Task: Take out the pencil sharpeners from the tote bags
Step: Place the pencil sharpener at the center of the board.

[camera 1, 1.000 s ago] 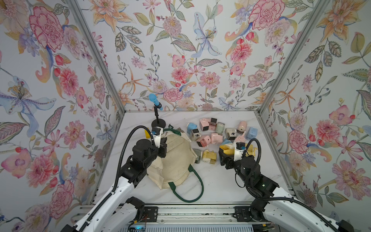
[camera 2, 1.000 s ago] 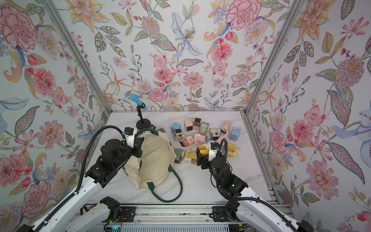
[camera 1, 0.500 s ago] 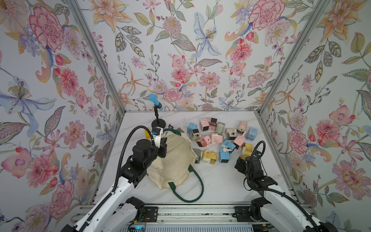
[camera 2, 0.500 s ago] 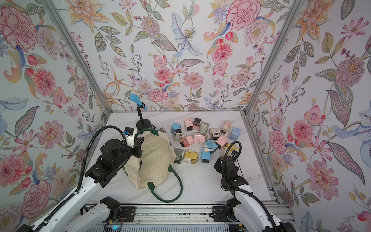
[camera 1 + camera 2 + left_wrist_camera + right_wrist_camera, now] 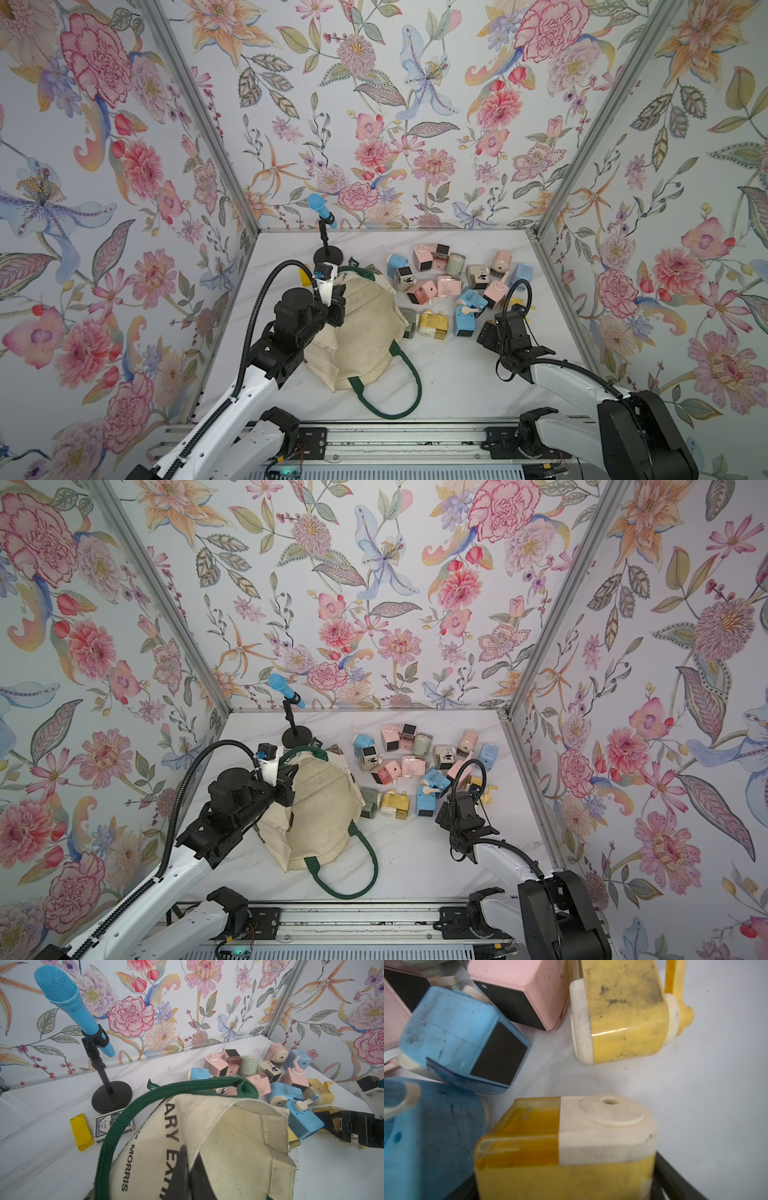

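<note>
Watching both arms from my desk: my left gripper (image 5: 191,1152) is clenched on the cream canvas of the tote bag (image 5: 365,332), pinching a fold of cloth right by the dark lettering. The bag lies slumped on the marble table (image 5: 457,374), left of middle, with one dark green handle (image 5: 401,401) looped out flat toward the front rail.

And the pencil sharpeners (image 5: 449,286), there they are: a pastel heap of pink, blue, yellow, sage and cream, out on the table just right of the bag and running back toward the far wall.

Over on the other side, my right gripper (image 5: 564,1185) sits low at the near edge of that heap. Its jaws are spread wide and a yellow sharpener (image 5: 566,1147) sits between them, its cream face with the pencil hole toward the wrist camera. Whether the fingers press on it or stand clear, I cannot tell.

A blue sharpener (image 5: 463,1039) and a crank-handled yellow sharpener (image 5: 623,1018) lie just beyond it.

Behind the bag stands a blue microphone (image 5: 322,208), with a yellow bar (image 5: 81,1132) and a card deck (image 5: 113,1126) side by side near its base.
</note>
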Motion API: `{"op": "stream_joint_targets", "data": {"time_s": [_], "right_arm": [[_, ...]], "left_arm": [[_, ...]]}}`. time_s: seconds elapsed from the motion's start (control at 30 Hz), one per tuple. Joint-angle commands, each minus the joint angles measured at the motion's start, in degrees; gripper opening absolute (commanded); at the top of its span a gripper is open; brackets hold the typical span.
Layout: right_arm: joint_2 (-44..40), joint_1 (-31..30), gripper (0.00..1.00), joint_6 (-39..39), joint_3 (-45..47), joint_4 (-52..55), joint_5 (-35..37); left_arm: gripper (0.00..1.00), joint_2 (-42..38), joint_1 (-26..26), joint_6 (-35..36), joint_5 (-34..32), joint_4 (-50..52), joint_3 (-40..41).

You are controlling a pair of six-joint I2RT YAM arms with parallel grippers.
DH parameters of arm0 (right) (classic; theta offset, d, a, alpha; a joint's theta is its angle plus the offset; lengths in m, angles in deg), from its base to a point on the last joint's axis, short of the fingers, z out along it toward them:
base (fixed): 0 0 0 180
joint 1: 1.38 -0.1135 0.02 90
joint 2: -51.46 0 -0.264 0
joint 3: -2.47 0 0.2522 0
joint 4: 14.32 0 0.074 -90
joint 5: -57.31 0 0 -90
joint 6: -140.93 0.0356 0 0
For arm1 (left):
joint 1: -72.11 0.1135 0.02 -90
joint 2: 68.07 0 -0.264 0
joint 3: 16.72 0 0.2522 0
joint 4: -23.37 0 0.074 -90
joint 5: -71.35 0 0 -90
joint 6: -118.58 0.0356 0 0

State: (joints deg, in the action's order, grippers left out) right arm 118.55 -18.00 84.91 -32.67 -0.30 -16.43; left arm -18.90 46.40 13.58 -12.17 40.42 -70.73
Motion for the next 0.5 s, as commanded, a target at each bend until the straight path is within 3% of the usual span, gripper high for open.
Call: {"op": "stream_joint_targets", "data": {"time_s": [0.0,0.3,0.47], "right_arm": [[0.0,-1.8,0.94,-1.0,-2.1,-0.6,1.4],[-2.1,-5.0,1.0,-1.9,-3.5,2.8,5.0],[-12.0,-13.3,0.97,-2.7,-3.8,8.0,12.3]], "left_arm": [[0.0,-0.2,-0.1,-0.3,-0.2,-0.9,-1.0],[0.0,0.0,0.0,-0.2,-0.5,-0.8,-0.9],[0.0,0.1,-0.1,0.0,0.0,-0.7,-0.9]]}}
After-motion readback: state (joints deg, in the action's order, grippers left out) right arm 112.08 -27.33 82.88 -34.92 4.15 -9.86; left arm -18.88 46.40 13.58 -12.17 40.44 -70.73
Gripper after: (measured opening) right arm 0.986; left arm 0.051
